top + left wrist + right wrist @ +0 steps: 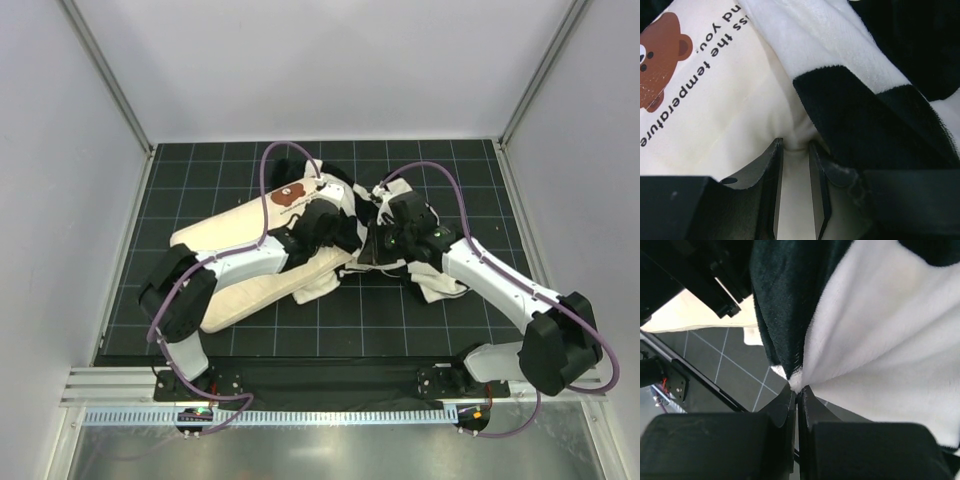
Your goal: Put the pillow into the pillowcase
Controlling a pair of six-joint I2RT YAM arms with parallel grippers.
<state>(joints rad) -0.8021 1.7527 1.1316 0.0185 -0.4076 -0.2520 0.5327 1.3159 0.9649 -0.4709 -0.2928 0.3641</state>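
One pillow (730,110), one pillowcase (880,330), one black gridded mat (200,170), two grippers: one left gripper (796,146), one right gripper (797,391).

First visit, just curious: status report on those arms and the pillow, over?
Left gripper pinching pillow. Right gripper shut on pillowcase edge. Pillow mostly outside. Pillowcase bunched across one end, opening not visible.

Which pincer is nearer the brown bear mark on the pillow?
Left. The left pincer pinches the pillow close to the bear mark, which shows in its wrist view. The right pincer is farther off to the right, shut on the pillowcase.
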